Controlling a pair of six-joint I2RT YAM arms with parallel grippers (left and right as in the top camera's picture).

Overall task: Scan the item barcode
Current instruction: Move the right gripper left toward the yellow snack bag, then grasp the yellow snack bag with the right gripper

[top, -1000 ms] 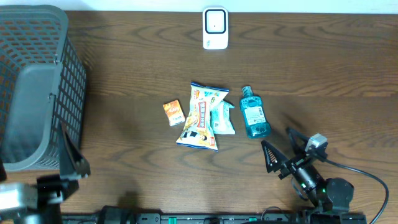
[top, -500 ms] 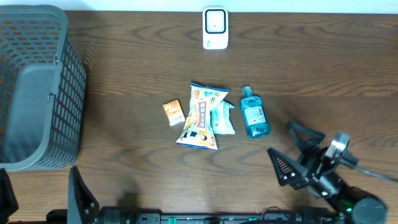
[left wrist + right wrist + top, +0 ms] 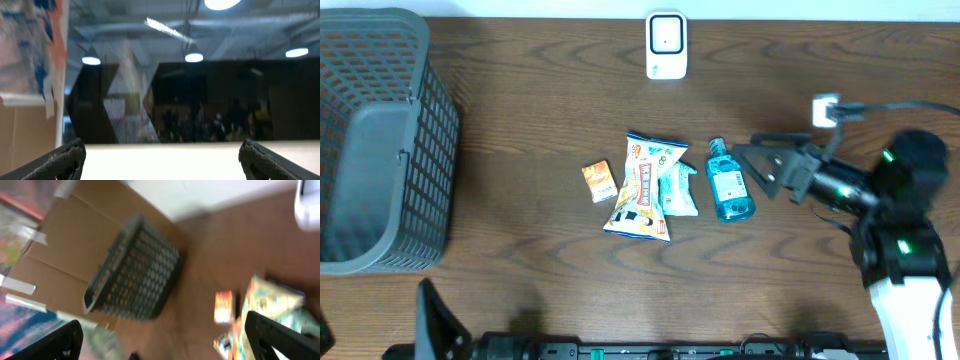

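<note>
Left gripper [image 3: 438, 322] at near table [image 3: 520, 100] edge, jaws wide, empty. Scanner [image 3: 666, 45] at far edge, centre. Blue bottle [image 3: 728, 185] lies flat mid-table, label up. Right gripper [image 3: 760, 165] still high above the table, jaws wide: I'd straddle the body squarely, fingers off the label.

blk fingers [image 3: 765, 172], green LEDs [image 3: 888, 156], white arm link [image 3: 908, 310]

The table [image 3: 540, 120] is dark brown with wood grain. The basket [image 3: 420, 150] is dark grey, with a grid of holes. The scanner [image 3: 666, 45] is white. The bottle [image 3: 728, 185] is blue with a white label, the snack bag [image 3: 644, 187] white and orange, the small packet [image 3: 599, 181] orange.
</note>
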